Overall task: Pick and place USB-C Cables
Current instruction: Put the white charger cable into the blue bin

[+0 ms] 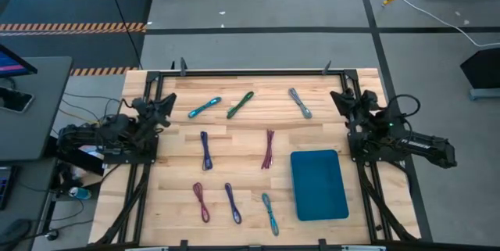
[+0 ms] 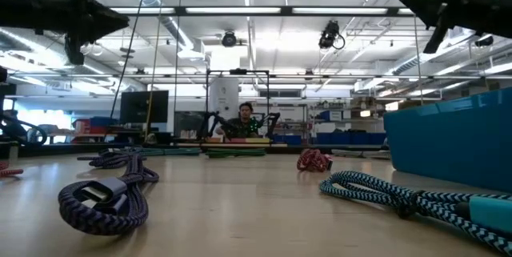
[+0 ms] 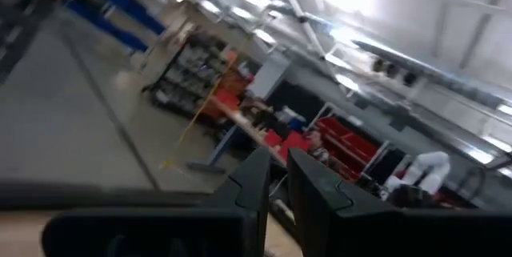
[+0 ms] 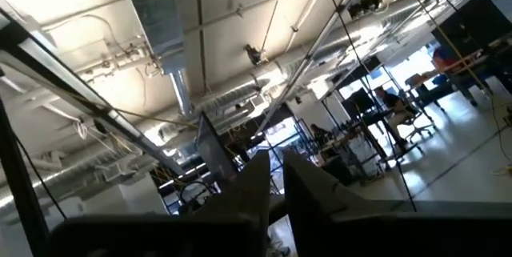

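Eight short folded cable bundles lie flat on the wooden table. In the high view the far row holds a teal cable (image 1: 205, 108), a green one (image 1: 240, 104) and a grey one (image 1: 300, 102). A blue cable (image 1: 205, 149) and a maroon cable (image 1: 268, 148) lie mid-table. Purple (image 1: 201, 202), blue (image 1: 233, 202) and teal (image 1: 269, 213) cables lie near the front. My left gripper (image 1: 166, 107) is at the table's left edge, close to the teal far cable and raised above it. My right gripper (image 1: 341, 97) is raised at the right edge. Both are slightly open and hold nothing (image 3: 276, 157) (image 4: 276, 159).
A teal rectangular tray (image 1: 319, 184) sits on the table's right near part, beside the near teal cable. In the low view its wall (image 2: 452, 141) stands at the right, with a dark blue cable (image 2: 104, 197) close at the left. A black frame (image 1: 254, 72) borders the table.
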`<action>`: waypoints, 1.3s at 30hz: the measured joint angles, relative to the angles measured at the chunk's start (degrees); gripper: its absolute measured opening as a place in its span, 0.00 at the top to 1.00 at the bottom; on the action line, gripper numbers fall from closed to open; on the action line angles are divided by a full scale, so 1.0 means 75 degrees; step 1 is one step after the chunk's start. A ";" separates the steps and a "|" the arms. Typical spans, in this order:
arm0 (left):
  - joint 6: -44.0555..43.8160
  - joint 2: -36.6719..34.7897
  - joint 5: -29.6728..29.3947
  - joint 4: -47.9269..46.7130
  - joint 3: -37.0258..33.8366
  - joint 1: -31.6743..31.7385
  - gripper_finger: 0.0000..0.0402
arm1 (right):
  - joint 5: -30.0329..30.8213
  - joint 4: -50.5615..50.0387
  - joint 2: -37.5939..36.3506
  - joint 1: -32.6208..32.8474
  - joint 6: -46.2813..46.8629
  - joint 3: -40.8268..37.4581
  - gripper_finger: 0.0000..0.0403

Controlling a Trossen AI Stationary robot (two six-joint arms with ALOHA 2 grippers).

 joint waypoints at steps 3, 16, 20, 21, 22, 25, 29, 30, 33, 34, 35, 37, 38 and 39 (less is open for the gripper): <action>0.0528 0.0000 0.0277 0.0542 0.0000 0.0000 0.87 | 0.0013 -0.0037 0.0057 0.0000 -0.0152 0.0186 0.87; 0.1951 0.0000 0.0989 0.1017 0.0652 0.0000 0.80 | 0.0089 -0.2533 0.2103 0.0000 -0.0966 0.2973 0.86; 0.2575 0.0000 0.0988 0.0970 0.1013 0.0000 0.68 | 0.0332 -0.4242 0.3567 0.0000 -0.1465 0.4573 0.83; 0.2671 0.0000 0.0988 0.0907 0.1105 0.0000 0.65 | 0.0410 -0.4676 0.3916 0.0000 -0.1572 0.4951 0.82; 0.2726 0.0000 0.0985 0.0794 0.1192 0.0000 0.63 | 0.0510 -0.5161 0.4289 0.0000 -0.1689 0.5366 0.81; 0.2744 0.0000 0.0983 0.0466 0.1378 0.0000 0.56 | 0.0886 -0.6503 0.5360 -0.0003 -0.1912 0.6506 0.79; 0.2766 0.0000 0.0977 0.0338 0.1425 0.0000 0.52 | 0.1206 -0.8030 0.6614 -0.0065 -0.1892 0.7745 0.74; 0.2764 0.0000 0.0977 0.0313 0.1425 0.0000 0.52 | 0.1205 -0.8349 0.6893 -0.0107 -0.1815 0.8001 0.72; 0.2764 0.0000 0.0977 0.0184 0.1425 0.0000 0.52 | 0.1202 -0.9249 0.7683 -0.0271 -0.1536 0.8590 0.67; 0.2762 0.0000 0.0977 0.0158 0.1425 0.0000 0.52 | 0.1202 -0.9509 0.7923 -0.0334 -0.1503 0.8726 0.65; 0.2763 0.0000 0.0977 0.0142 0.1425 0.0000 0.52 | 0.1202 -0.9768 0.8161 -0.0402 -0.1495 0.8843 0.63; 0.2761 0.0000 0.0974 0.0095 0.1425 0.0000 0.52 | 0.1205 -1.0127 0.8570 -0.0537 -0.1483 0.9008 0.59; 0.2758 0.0000 0.0974 0.0079 0.1425 0.0000 0.52 | 0.1203 -1.0227 0.8751 -0.0605 -0.1465 0.9044 0.57; 0.2758 0.0000 0.0974 0.0079 0.1425 0.0000 0.52 | 0.1199 -1.0301 0.8922 -0.0670 -0.1448 0.9046 0.56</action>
